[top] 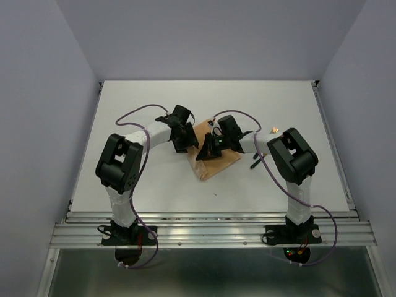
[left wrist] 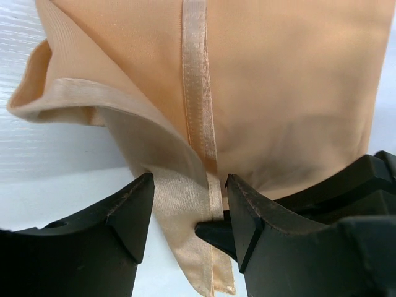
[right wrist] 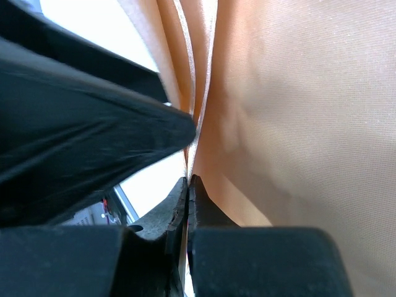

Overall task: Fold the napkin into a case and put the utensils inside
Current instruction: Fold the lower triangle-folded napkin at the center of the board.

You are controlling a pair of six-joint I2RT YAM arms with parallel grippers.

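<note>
The peach-orange napkin [top: 219,162] lies folded into a roughly square shape at the table's middle, with both grippers over its upper left part. My left gripper [left wrist: 189,210] is open, its jaws standing either side of the napkin's hemmed corner [left wrist: 185,235]. My right gripper [right wrist: 187,182] is shut on the napkin's thin hemmed edge [right wrist: 193,111]; its dark tip [left wrist: 213,232] shows between the left jaws. In the top view the left gripper [top: 184,141] and the right gripper [top: 206,153] nearly touch. The utensils lie under and beside the right arm: a gold head [top: 275,130] and a dark handle [top: 255,163].
Purple cables [top: 133,117] loop off both arms. The white table [top: 148,185] ends in a metal rail at the near edge, and grey walls close in on three sides. The left finger [right wrist: 93,124] fills the right wrist view's upper left.
</note>
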